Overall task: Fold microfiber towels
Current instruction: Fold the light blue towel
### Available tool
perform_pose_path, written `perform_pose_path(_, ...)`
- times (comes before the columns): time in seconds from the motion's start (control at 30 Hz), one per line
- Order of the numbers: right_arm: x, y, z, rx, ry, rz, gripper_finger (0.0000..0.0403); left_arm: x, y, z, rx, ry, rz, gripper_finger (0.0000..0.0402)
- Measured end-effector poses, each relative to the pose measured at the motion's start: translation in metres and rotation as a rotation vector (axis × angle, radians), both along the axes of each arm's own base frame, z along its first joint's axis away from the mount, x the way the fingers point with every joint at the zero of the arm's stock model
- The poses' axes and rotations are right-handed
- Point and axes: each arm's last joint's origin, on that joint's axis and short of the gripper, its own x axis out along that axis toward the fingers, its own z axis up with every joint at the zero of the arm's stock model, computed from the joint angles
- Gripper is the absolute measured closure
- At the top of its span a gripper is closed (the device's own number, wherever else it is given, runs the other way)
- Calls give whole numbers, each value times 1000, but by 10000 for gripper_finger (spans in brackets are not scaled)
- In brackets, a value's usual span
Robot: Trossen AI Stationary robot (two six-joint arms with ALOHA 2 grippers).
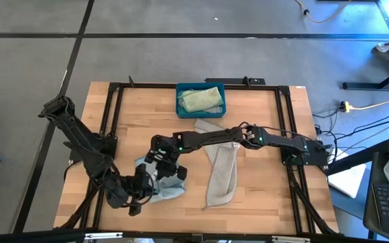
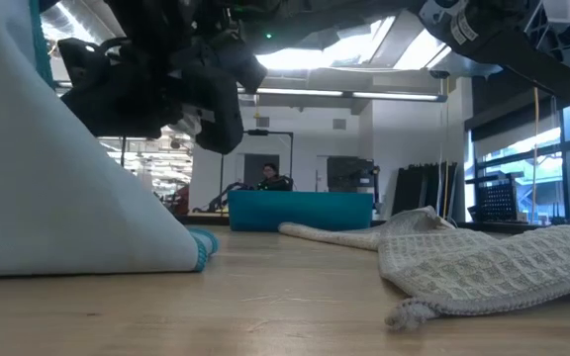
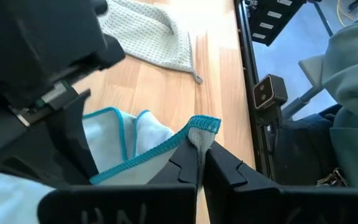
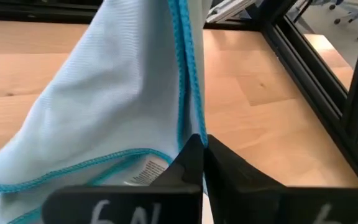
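A pale blue microfiber towel (image 1: 169, 183) with a teal hem is bunched near the table's front left, held up between both grippers. My left gripper (image 3: 201, 149) is shut on one corner of it. My right gripper (image 4: 202, 146), reaching across from the right, is shut on its hemmed edge. In the low view the towel (image 2: 67, 198) slopes down from the grippers, and its lower edge (image 2: 198, 252) rests on the table. A grey-beige towel (image 1: 221, 172) lies stretched out on the table at centre right. My left gripper pinches a teal-hemmed corner (image 3: 204, 124) of the pale blue towel between its two fingers. The corner sticks out just past the fingertips. My right gripper pinches the towel's teal-hemmed edge (image 4: 188, 121) between its two fingers, with several layers running together there. The cloth spreads away from the fingers, lifted off the table at the hold.
A teal-blue bin (image 1: 201, 100) at the table's far edge holds a pale green towel (image 1: 200, 99). Black frame rails (image 1: 286, 128) run along the table's sides. Bare wood (image 1: 269, 196) shows at the front right.
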Motion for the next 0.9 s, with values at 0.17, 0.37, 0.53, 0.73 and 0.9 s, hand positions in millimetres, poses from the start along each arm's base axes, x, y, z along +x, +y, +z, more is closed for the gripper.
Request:
perform_pose_path(0.17, 0, -10, -1, -15, 21, -29, 398, -3, 1, -3, -8, 33, 24, 402)
perform_pose_path(0.37, -3, -22, 5, -86, 58, -85, 399, -9, 2, -8, -12, 83, 60, 402)
perform_pose_path(0.53, -9, -31, 15, -122, 98, -122, 399, -13, 5, -12, -27, 135, 100, 402)
perform_pose_path(0.73, -18, -36, 19, -168, 178, -155, 398, -16, 10, -16, -16, 188, 153, 402)
perform_pose_path(0.9, -27, -40, 17, -226, 282, -194, 398, -22, 14, -19, -5, 254, 199, 401)
